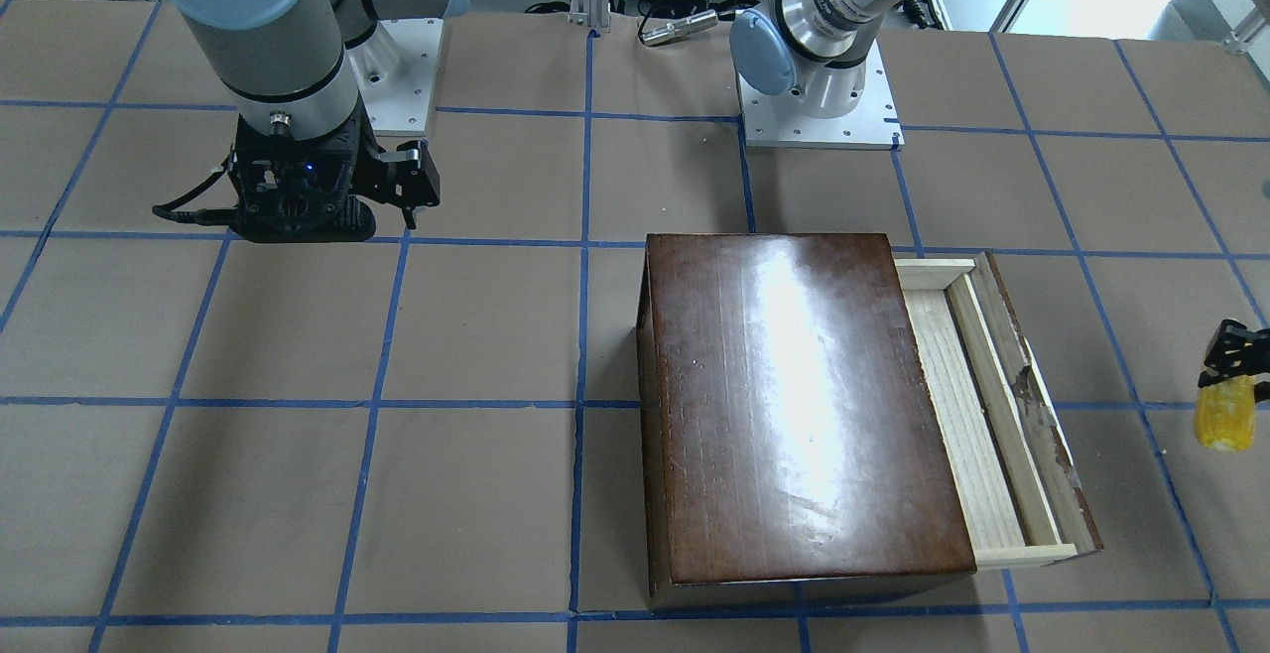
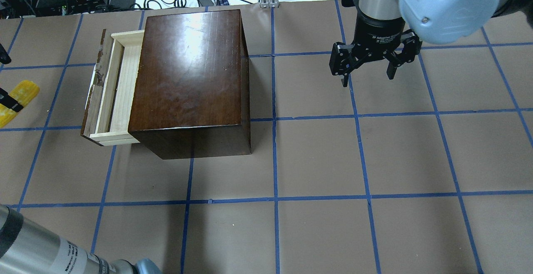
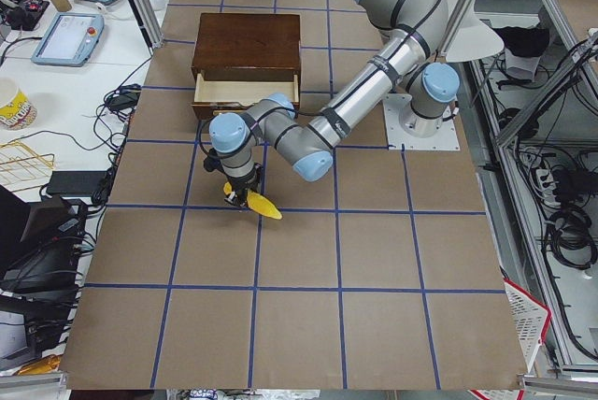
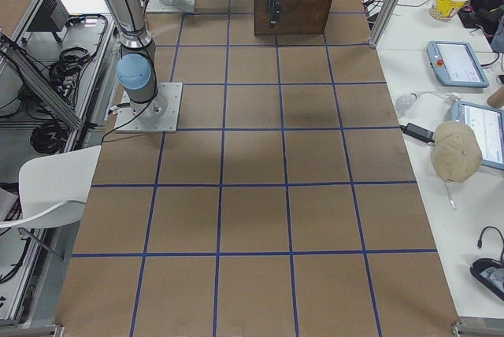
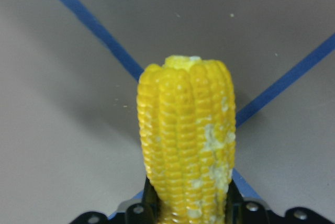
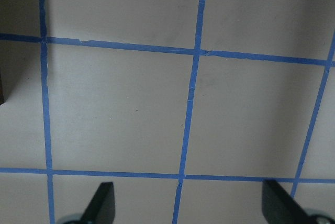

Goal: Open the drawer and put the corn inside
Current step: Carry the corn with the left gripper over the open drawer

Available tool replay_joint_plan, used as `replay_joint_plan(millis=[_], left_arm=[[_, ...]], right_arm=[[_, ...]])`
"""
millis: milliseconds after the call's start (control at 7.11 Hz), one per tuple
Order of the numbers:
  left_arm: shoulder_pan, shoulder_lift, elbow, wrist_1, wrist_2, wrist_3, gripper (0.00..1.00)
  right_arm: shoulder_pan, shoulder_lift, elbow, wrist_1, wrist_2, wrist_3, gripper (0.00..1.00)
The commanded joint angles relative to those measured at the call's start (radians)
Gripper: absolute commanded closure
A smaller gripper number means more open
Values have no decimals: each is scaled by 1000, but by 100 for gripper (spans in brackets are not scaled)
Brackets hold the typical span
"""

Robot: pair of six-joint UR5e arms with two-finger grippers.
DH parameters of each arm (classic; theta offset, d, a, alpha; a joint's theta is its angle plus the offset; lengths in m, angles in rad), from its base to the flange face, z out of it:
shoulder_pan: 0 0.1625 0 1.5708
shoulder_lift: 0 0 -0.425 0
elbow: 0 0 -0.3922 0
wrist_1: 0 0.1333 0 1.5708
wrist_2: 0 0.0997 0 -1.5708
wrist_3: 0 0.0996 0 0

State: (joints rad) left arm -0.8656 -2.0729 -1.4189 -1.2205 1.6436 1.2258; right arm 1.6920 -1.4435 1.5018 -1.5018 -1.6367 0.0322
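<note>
The left gripper point(image 1: 1232, 367), off the open end of the box point(image 2: 187, 66), is clamped on the corn point(image 5: 186, 150). The right gripper point(image 2: 367, 78) hovers off the opposite end, its fingers spread.

The box point(image 1: 794, 405), right of centre, is dark-brown wood under a glossy varnish that throws back a broad white glare. Its drawer point(image 1: 957, 415) is pale bare wood, matt and grainy, and its dark front panel point(image 1: 1037, 415) is worn and chipped. The corn point(image 5: 186, 140) is bright yellow, bumpy and faintly shiny, with pale scuffed patches. The bench point(image 1: 476, 335) has a matt brown, paper-like cover crossed by blue tape point(image 1: 298, 402). The right tool point(image 2: 367, 79) is matt black. The right arm point(image 2: 379, 3) is silvery metal with a smooth light-blue cap point(image 2: 449, 5).
</note>
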Motion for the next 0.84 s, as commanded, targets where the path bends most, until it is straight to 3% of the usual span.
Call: replay_joint_plan(millis=[0, 281, 422, 703], left_arm=[[-85, 62, 139, -225, -4, -261, 100], [-166, 114, 185, -354, -28, -467, 100], [-200, 141, 186, -393, -91, -591, 100], [-281, 152, 175, -415, -134, -766, 100]], right_arm=[[0, 0, 0, 0, 0, 0, 0], [0, 0, 0, 0, 0, 0, 0], [0, 0, 0, 0, 0, 0, 0], [0, 0, 0, 0, 0, 0, 0]])
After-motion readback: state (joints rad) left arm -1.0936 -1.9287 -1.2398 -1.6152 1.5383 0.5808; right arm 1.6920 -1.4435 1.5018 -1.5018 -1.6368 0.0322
